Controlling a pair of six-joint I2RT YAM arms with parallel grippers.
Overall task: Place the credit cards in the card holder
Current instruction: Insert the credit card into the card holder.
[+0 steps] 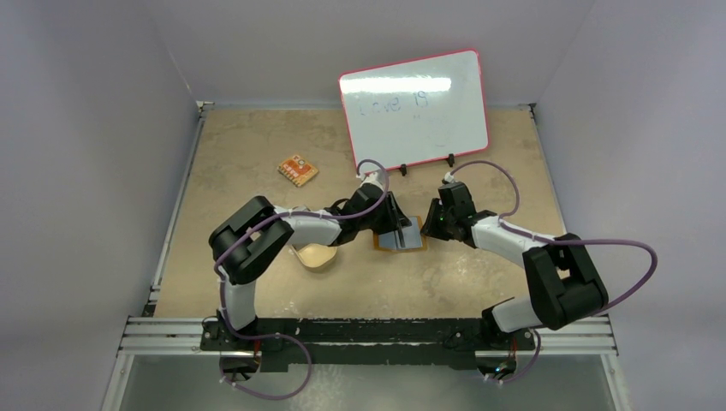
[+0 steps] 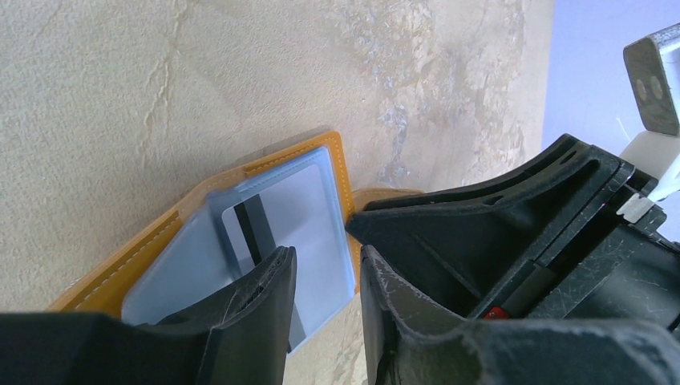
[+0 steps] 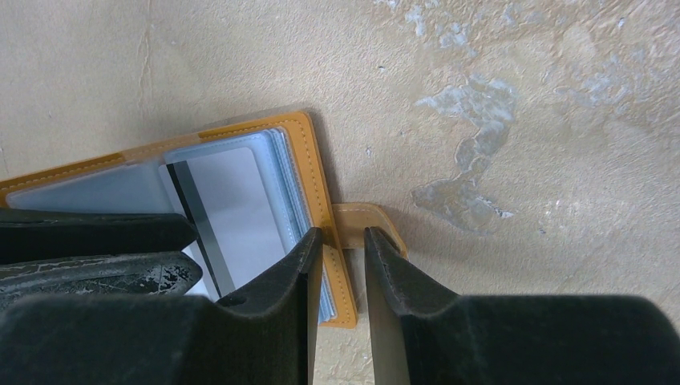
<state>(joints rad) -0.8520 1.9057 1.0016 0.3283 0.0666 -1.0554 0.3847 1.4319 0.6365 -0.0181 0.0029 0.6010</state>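
The card holder (image 1: 417, 247) lies open on the table between the two arms, orange outside and pale blue-grey inside (image 2: 160, 241) (image 3: 309, 160). One grey credit card (image 2: 313, 208) (image 3: 240, 200) with a dark stripe lies flat on its inner sleeves. My left gripper (image 1: 399, 229) (image 2: 325, 257) points down over that card. Its jaws are partly apart, one finger over the card, nothing clamped. My right gripper (image 1: 428, 227) (image 3: 343, 234) straddles the holder's right edge and snap tab (image 3: 365, 220), jaws slightly apart. Any other credit cards are out of view.
A tan oval dish (image 1: 315, 255) sits just left of the holder, under the left forearm. An orange patterned flat piece (image 1: 298, 170) lies further back left. A red-framed whiteboard (image 1: 415, 107) stands at the back. The two grippers are close together.
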